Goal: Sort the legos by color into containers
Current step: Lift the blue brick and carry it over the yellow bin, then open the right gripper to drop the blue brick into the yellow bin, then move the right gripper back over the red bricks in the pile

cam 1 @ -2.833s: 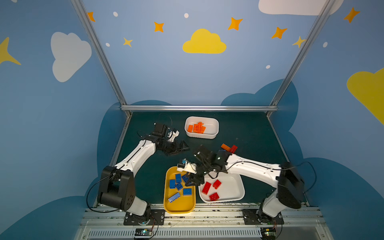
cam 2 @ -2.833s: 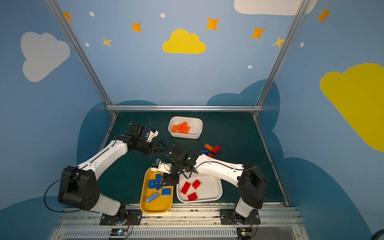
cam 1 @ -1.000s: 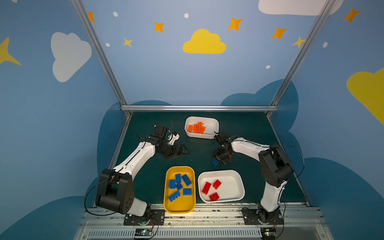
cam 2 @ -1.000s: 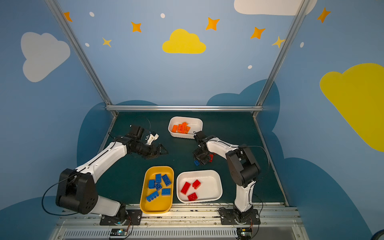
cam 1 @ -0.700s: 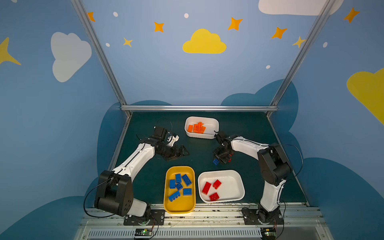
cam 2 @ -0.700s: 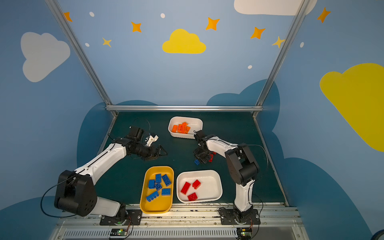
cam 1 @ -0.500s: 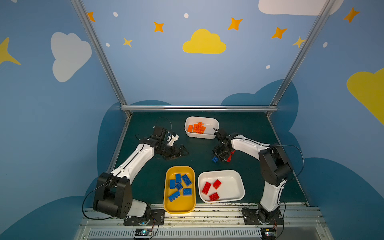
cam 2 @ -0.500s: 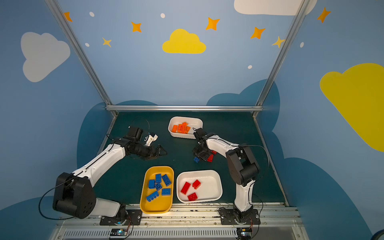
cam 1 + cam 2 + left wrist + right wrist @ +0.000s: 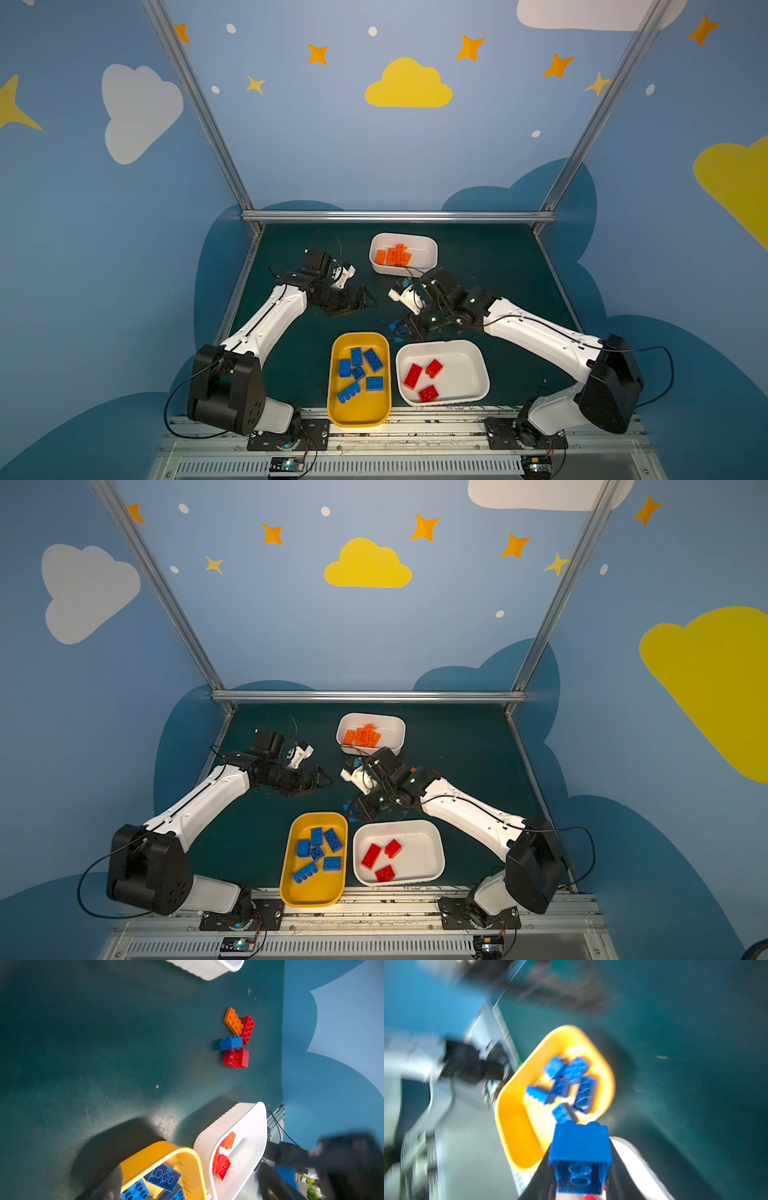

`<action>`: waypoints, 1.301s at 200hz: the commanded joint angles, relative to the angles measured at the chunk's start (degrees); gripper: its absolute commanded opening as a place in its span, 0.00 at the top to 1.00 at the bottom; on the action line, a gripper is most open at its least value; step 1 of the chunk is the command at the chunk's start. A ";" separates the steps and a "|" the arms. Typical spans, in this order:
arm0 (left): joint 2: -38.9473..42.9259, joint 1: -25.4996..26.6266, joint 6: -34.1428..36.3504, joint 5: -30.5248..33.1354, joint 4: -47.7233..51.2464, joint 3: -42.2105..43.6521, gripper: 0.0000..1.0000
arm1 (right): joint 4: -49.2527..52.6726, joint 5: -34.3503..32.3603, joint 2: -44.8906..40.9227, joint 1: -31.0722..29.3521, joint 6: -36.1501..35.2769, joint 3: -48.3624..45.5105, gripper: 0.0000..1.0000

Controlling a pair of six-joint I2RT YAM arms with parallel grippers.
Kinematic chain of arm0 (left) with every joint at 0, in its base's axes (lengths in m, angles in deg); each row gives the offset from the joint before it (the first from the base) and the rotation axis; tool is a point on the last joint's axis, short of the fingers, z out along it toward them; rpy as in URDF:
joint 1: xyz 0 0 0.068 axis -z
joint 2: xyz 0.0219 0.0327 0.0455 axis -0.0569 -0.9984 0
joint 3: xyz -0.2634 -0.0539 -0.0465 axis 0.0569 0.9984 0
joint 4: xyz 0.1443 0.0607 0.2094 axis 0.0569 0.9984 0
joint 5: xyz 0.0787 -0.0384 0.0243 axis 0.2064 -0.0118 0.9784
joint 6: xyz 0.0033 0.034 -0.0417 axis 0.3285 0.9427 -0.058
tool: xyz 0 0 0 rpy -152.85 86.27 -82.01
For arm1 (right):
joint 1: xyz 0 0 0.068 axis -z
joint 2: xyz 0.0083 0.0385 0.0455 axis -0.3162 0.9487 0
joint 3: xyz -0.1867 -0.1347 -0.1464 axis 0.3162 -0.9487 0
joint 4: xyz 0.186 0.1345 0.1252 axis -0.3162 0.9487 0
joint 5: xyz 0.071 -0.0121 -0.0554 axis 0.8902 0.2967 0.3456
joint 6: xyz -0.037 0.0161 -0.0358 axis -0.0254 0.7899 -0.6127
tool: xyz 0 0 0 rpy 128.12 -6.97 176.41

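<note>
One blue brick (image 9: 580,1147) tight in right pincer (image 9: 401,331) (left pincer (image 9: 360,300) wide apart, empty).

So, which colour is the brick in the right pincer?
Blue. The brick shows best in the right wrist view.

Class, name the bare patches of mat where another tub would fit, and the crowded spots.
Free: the mat right of the small white tub, up to the back rail. Crowded: the front middle, around the yellow tub, wide white tub and right end effector.
</note>
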 commanded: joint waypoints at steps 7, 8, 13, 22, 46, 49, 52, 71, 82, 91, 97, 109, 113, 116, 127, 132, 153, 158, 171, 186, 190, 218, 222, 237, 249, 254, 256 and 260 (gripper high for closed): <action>-1.44 -0.29 0.47 0.08 0.17 -1.37 0.00 | -5.23 7.77 0.77 -6.64 -18.95 -3.70 0.81; -1.48 -0.29 0.42 0.09 0.17 -1.40 0.00 | -5.35 7.83 0.92 -7.01 -19.32 -3.72 0.81; -1.53 -0.29 0.37 0.10 0.17 -1.54 0.00 | -5.49 7.78 1.69 -8.32 -21.00 -3.58 0.81; -1.57 -0.29 0.33 0.10 0.09 -1.71 0.00 | -4.95 7.73 3.41 -10.30 -24.01 -2.66 0.81; -1.79 -0.29 0.40 0.14 0.39 -2.23 0.00 | -1.72 4.32 8.91 -15.36 -28.52 1.38 0.82; -1.87 -0.29 0.44 0.13 0.43 -2.34 0.00 | -1.34 3.58 9.61 -15.78 -28.74 1.97 0.82; -1.88 -0.29 0.47 0.10 0.51 -2.45 0.00 | -1.14 3.03 10.25 -16.51 -28.89 2.50 0.82; -2.14 -0.27 0.64 -0.07 0.53 -2.65 0.00 | -0.08 0.21 14.99 -18.61 -30.34 5.47 0.82; -2.06 -0.29 0.63 -0.15 0.52 -2.54 0.00 | 2.68 -1.78 18.14 -19.65 -31.61 7.62 0.81; -1.90 -0.26 0.64 -0.22 0.36 -2.38 0.00 | 3.52 -3.16 19.77 -20.10 -32.17 8.50 0.80; -1.77 -0.30 0.63 -0.25 0.35 -2.22 0.00 | 2.83 -3.29 20.13 -20.11 -32.12 8.29 0.78; -1.80 -0.29 0.77 -0.21 0.50 -2.12 0.00 | 1.96 -3.86 20.53 -20.24 -31.47 8.29 0.70; -1.76 -0.29 0.81 -0.19 0.52 -2.06 0.00 | 2.19 -3.88 20.65 -20.20 -31.46 8.51 0.66; -1.76 -0.29 0.86 -0.18 0.46 -2.04 0.00 | 2.57 -3.82 20.69 -20.20 -31.46 8.78 0.64; -1.94 -0.29 0.95 -0.57 0.39 -1.95 0.00 | 4.68 -4.32 20.74 -20.12 -29.87 10.09 0.58; -1.97 -0.27 1.01 -0.63 0.44 -1.90 0.00 | 5.76 -4.81 20.59 -20.04 -28.76 10.72 0.54; -1.70 -0.24 1.28 -0.87 0.67 -1.86 0.00 | 8.77 -6.77 17.22 -18.84 -25.94 10.26 0.44; -1.67 -0.29 1.38 -0.95 0.78 -1.86 0.00 | 9.14 -6.80 15.63 -18.11 -25.29 9.59 0.43; -1.44 -0.29 1.52 -1.12 1.11 -1.86 0.00 | 10.33 -6.12 11.28 -15.59 -23.60 7.56 0.42; -1.26 -0.27 1.70 -1.24 1.53 -1.94 0.00 | 13.22 -5.69 6.08 -11.47 -21.98 5.74 0.42; -1.24 -0.28 1.69 -1.22 1.58 -1.93 0.00 | 14.15 -5.73 4.79 -10.21 -21.73 5.18 0.42; -0.74 -0.29 1.30 -1.65 1.32 -1.36 0.00 | 19.69 -8.56 -2.91 -0.13 -25.33 1.73 0.42; -0.61 -0.29 1.34 -1.70 1.23 -1.27 0.00 | 20.05 -9.16 -3.72 1.48 -26.66 1.28 0.42; -0.46 -0.28 1.01 -1.83 0.89 -0.73 0.00 | 21.25 -9.42 -5.29 7.64 -32.45 0.42 0.43; -0.22 -0.23 0.82 -1.81 0.79 -0.28 0.00 | 21.21 -10.27 -4.95 12.60 -35.94 0.45 0.44; -0.07 -0.22 0.66 -1.81 0.58 -0.15 0.00 | 21.28 -10.89 -4.49 14.70 -36.89 0.74 0.44; -0.02 -0.21 0.60 -1.78 0.50 0.00 0.00 | 21.30 -11.19 -4.18 15.44 -37.30 0.92 0.44; 0.24 -0.21 0.43 -1.83 0.30 0.11 0.00 | 21.26 -11.88 -3.71 16.81 -38.12 1.26 0.44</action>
